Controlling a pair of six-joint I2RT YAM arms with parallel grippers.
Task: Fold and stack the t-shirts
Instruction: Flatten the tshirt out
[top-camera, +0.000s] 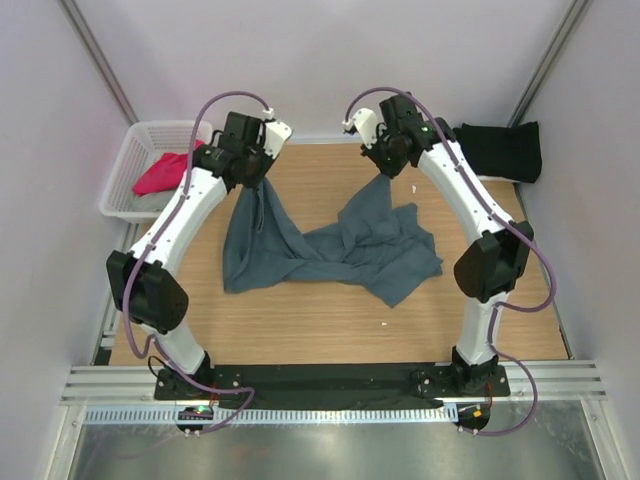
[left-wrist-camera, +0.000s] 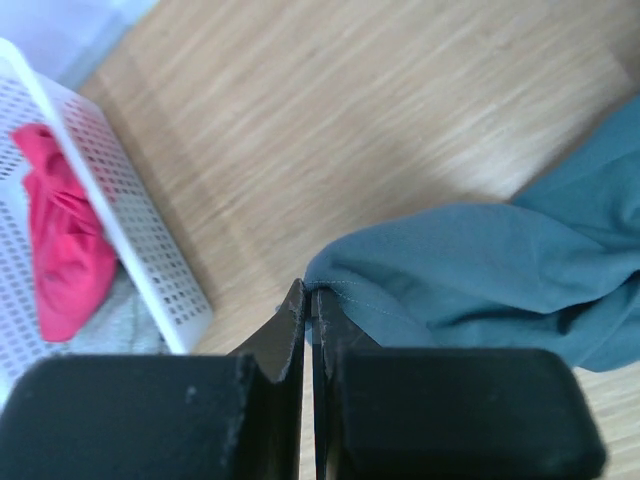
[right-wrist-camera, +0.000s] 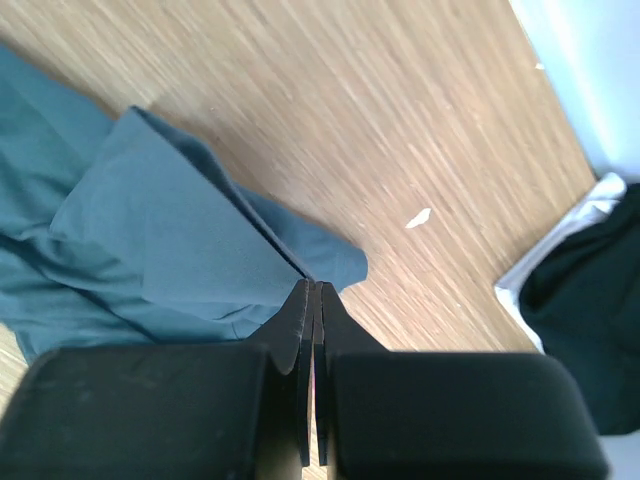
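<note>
A slate blue-grey t-shirt (top-camera: 330, 250) hangs crumpled between both arms over the wooden table, its lower part resting on the wood. My left gripper (top-camera: 262, 180) is shut on a hemmed edge of the blue-grey t-shirt (left-wrist-camera: 470, 270) at the shirt's left top. My right gripper (top-camera: 385, 175) is shut on an edge of the same t-shirt (right-wrist-camera: 170, 250) at its right top. A black t-shirt (top-camera: 500, 150) lies at the back right corner. A magenta-pink t-shirt (top-camera: 160, 172) sits in the basket, on top of a light grey t-shirt (left-wrist-camera: 130, 320).
The white mesh basket (top-camera: 128, 170) stands at the table's back left, close to my left arm. A small white scrap (right-wrist-camera: 418, 217) lies on the wood near my right gripper. White walls close in the table at the back and sides.
</note>
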